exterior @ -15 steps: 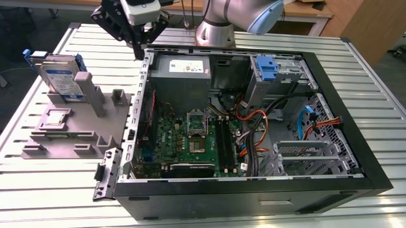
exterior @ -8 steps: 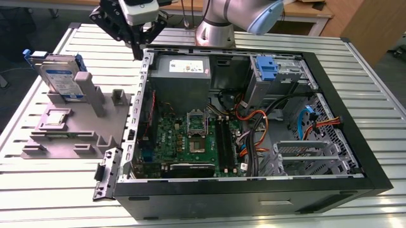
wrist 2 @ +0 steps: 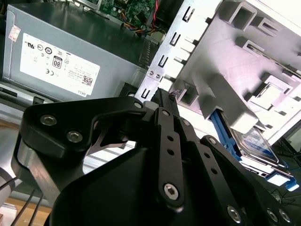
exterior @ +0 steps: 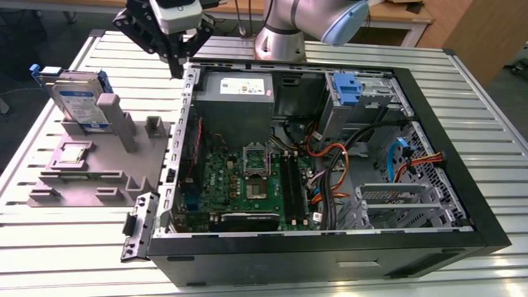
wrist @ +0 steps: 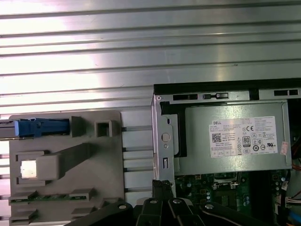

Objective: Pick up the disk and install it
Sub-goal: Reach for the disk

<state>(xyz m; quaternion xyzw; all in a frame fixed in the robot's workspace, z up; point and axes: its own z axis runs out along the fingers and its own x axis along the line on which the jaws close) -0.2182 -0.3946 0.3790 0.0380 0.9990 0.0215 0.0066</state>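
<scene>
The disk point(exterior: 80, 100) is a silver-grey drive with a white-and-blue label in a blue bracket. It stands on edge in a slot at the back of a grey fixture point(exterior: 99, 176), at the exterior view's left. In the first wrist view its blue bracket edge point(wrist: 40, 127) shows from above, and in the second wrist view the disk point(wrist 2: 257, 142) sits behind the fixture's posts. My gripper point(exterior: 177, 72) hangs above the case's back left corner, to the right of the disk and apart from it. Its black fingers meet at the tips point(wrist 2: 162, 94), shut on nothing.
An open black computer case point(exterior: 486, 204) lies on a slatted metal table point(exterior: 74, 247). Inside are the grey power-supply box point(exterior: 235, 93), the green motherboard point(exterior: 247, 179), orange and blue cables, a blue latch point(exterior: 348, 93) and a metal drive cage point(exterior: 400, 204).
</scene>
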